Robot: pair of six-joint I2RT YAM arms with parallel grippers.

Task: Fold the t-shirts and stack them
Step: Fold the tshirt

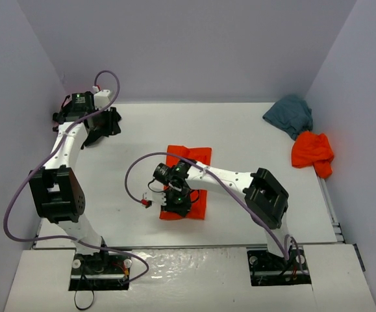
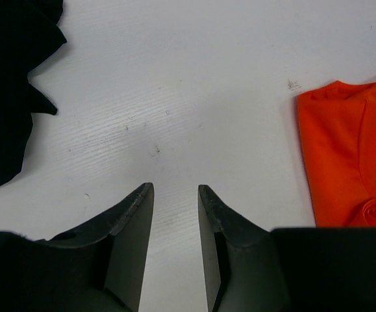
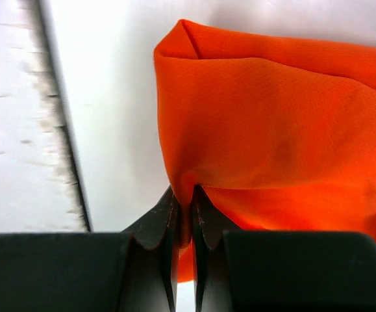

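A bright orange-red t-shirt (image 1: 189,170) lies partly folded in the middle of the table. My right gripper (image 1: 176,203) sits at its near edge and is shut on a pinch of that cloth (image 3: 272,123), which bunches up between the jaws (image 3: 184,193). My left gripper (image 1: 112,123) hovers at the far left, open with nothing between its fingers (image 2: 175,188). A black t-shirt (image 2: 6,97) lies just left of it, and the orange t-shirt's edge (image 2: 353,156) shows at the right. A teal-grey t-shirt (image 1: 290,114) and a second orange-red t-shirt (image 1: 312,153) lie crumpled at the far right.
White walls close in the table on the left, back and right. A seam (image 3: 64,162) runs across the table's near edge beside the right gripper. A purple cable (image 1: 136,170) loops from the right arm over the table.
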